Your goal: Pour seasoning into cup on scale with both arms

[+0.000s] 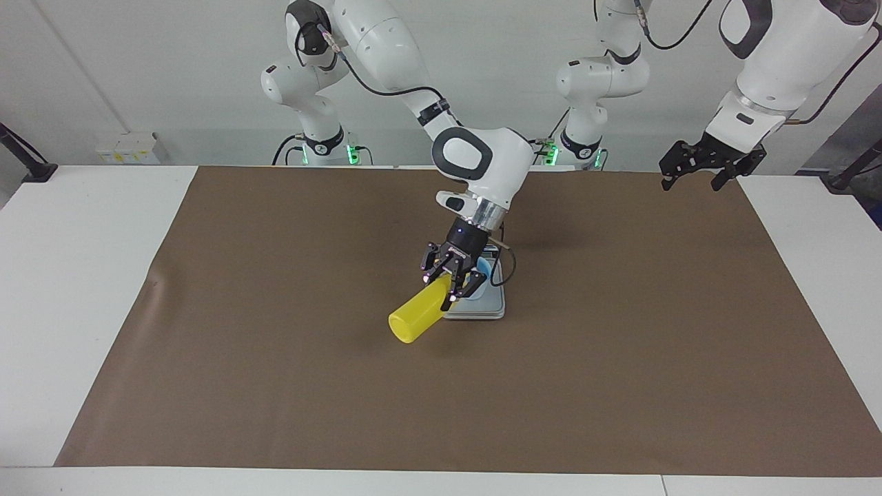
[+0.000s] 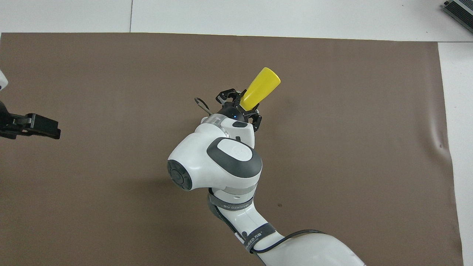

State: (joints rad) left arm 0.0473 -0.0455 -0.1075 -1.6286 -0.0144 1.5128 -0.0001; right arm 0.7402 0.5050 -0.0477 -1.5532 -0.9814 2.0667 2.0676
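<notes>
A white table (image 1: 83, 289) carries everything, and a large brown mat (image 1: 620, 386) lies flat on it, covering most of the top and leaving bare white strips at both ends and along the edge farthest from the robots. The mat has a small wrinkle (image 1: 153, 282) at its edge toward the right arm's end of the table. Near the middle of the mat sits the scale (image 1: 482, 311), a flat silver-grey rectangle resting directly on the brown surface. At the table's corner farthest from the robots, toward the right arm's end, part of a grey device (image 2: 460, 9) lies on the white top
</notes>
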